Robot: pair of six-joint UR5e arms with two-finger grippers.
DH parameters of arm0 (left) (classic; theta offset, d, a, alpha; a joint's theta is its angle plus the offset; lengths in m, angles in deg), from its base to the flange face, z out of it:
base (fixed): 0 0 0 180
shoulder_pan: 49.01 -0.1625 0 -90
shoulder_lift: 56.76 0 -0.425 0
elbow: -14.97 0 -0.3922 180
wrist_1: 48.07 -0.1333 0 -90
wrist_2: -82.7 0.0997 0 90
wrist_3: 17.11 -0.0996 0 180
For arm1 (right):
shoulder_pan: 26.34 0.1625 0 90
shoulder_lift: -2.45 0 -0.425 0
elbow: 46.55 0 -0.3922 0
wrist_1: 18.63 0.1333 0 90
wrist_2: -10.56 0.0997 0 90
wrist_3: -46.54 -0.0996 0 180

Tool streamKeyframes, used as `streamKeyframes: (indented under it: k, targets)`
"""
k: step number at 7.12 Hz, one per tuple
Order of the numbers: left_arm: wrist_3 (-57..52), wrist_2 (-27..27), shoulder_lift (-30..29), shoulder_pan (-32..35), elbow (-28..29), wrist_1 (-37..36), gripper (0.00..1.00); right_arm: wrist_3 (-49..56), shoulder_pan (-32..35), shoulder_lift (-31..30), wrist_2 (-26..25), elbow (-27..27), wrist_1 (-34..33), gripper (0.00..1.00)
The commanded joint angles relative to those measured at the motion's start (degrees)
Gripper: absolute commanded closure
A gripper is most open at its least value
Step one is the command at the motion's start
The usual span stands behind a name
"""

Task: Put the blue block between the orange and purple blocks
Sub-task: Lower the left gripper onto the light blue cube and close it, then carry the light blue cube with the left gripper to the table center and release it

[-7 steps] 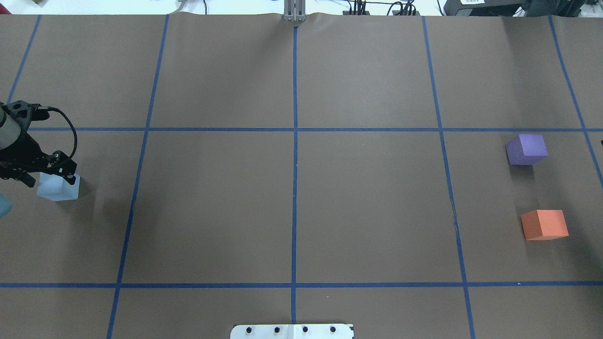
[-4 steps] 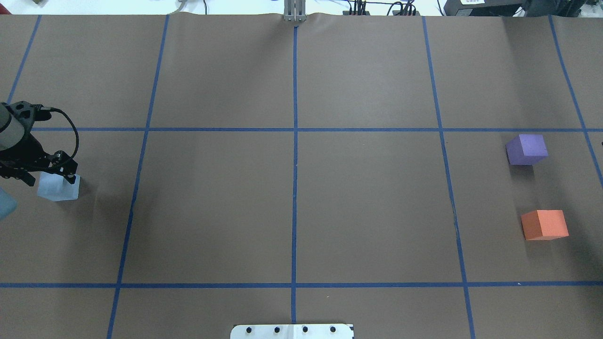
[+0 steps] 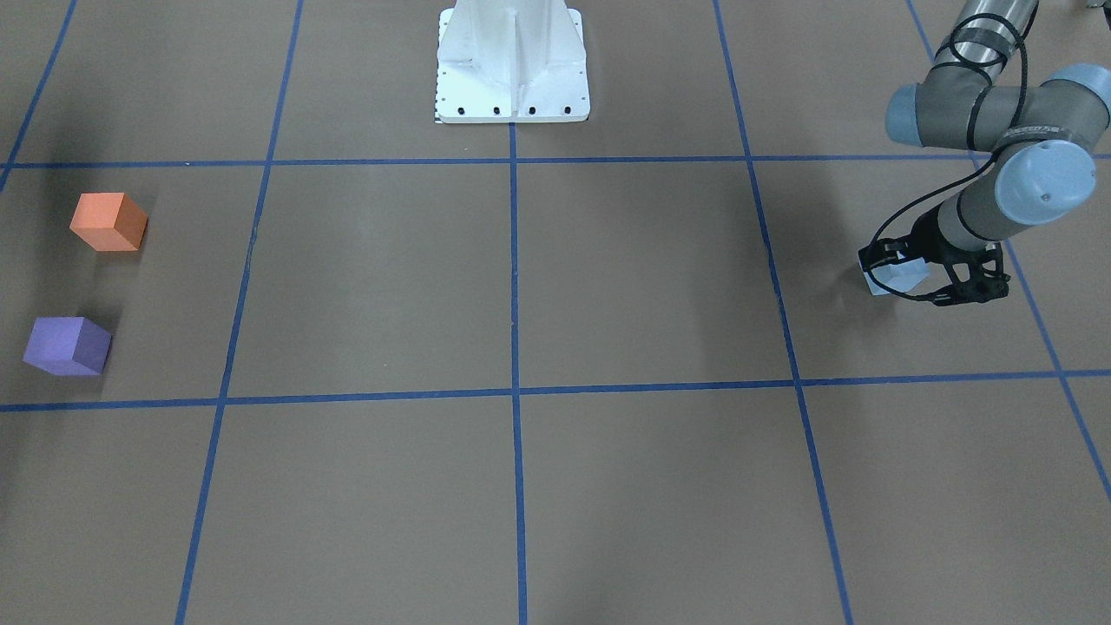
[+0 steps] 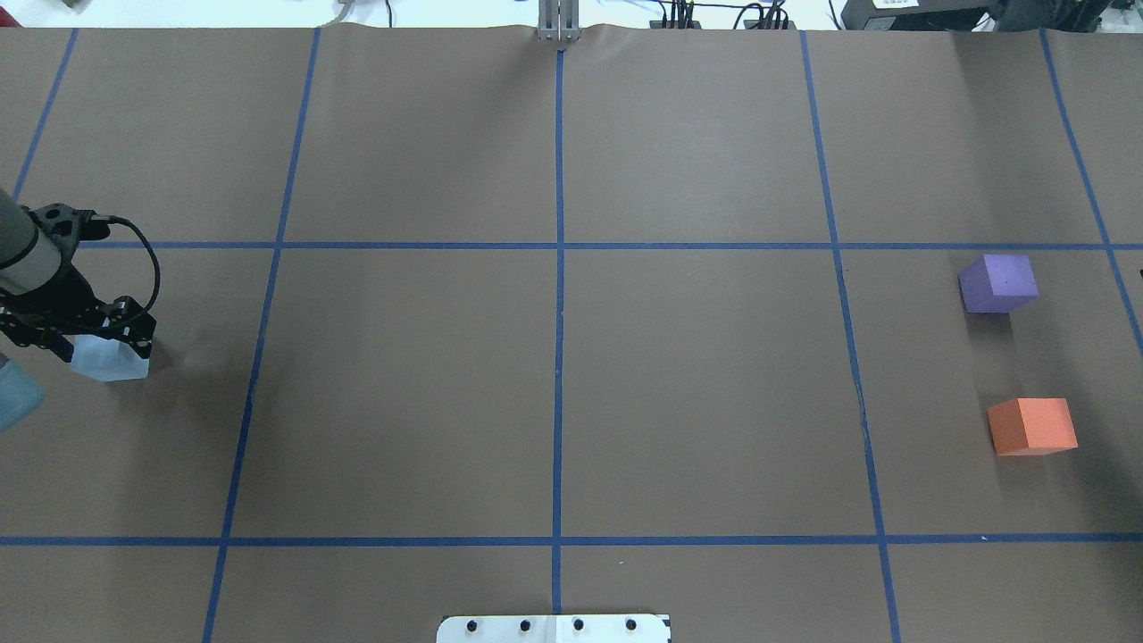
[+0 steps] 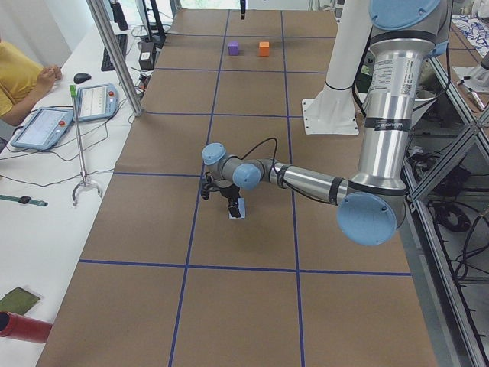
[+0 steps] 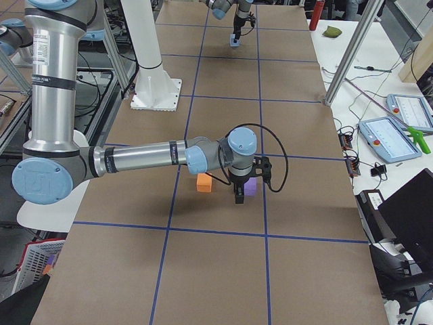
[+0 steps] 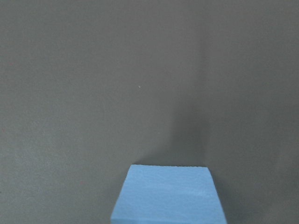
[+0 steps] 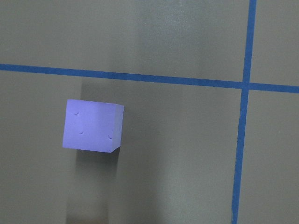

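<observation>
The light blue block (image 4: pixel 109 359) sits on the brown table at the far left, also in the front-facing view (image 3: pixel 894 276) and at the bottom of the left wrist view (image 7: pixel 168 196). My left gripper (image 4: pixel 100 344) is open and low, its fingers straddling the block. The purple block (image 4: pixel 998 283) and the orange block (image 4: pixel 1033 426) stand apart at the far right, with a gap between them. My right gripper (image 6: pixel 239 196) hangs beside the purple block (image 8: pixel 92 125); I cannot tell whether it is open or shut.
Blue tape lines (image 4: pixel 558 268) divide the table into squares. The white robot base (image 3: pixel 512 65) stands at the table's near middle edge. Tablets and tools lie on the side bench (image 5: pixel 53 126) beyond the far edge.
My left gripper has shifted slightly right and lower over the blue block. The blocks have not moved.
</observation>
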Motion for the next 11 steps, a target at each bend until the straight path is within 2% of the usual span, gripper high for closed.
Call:
streamKeyframes:
  k: [1,2,3,4,5,6,8,9,10,11]
  targets:
    - [-0.07,0.07,-0.17,-1.09,0.43,0.70,0.03,0.00,0.00,0.00,0.00,0.06,0.00,0.00]
    - [-0.25,-0.02,-0.17,-1.10,0.87,1.23,0.21,0.00,0.00,0.00,0.00,0.15,0.00,0.00]
    - [0.10,0.07,-0.17,-1.10,0.78,2.97,0.73,0.00,0.00,0.00,0.09,0.15,0.00,0.00]
    - [0.45,-0.02,-0.43,-1.10,-0.70,3.42,1.00,-0.09,0.00,0.00,0.09,0.24,0.00,0.00]
    - [0.97,-0.37,-3.39,-1.10,-4.45,1.77,1.00,0.00,0.00,0.00,0.09,0.33,0.00,0.00]
    - [4.46,-0.37,-8.56,-1.10,-5.80,-0.94,1.00,-0.09,0.00,0.00,0.18,0.33,0.00,0.00]
    - [16.13,0.06,-21.21,-8.52,-5.28,-2.10,1.00,-0.09,0.00,0.09,0.53,0.59,0.00,0.00]
    - [19.40,1.11,-27.18,-13.09,-4.50,-5.76,1.00,-0.09,0.00,0.35,0.53,0.59,0.00,0.00]
    - [19.44,6.69,-34.03,-17.05,-3.36,-10.15,1.00,-0.09,-0.09,0.61,0.53,0.59,0.09,0.00]
    - [19.70,11.97,-41.58,-21.62,2.57,-10.72,1.00,-0.09,-0.18,0.70,0.53,0.68,0.09,0.00]
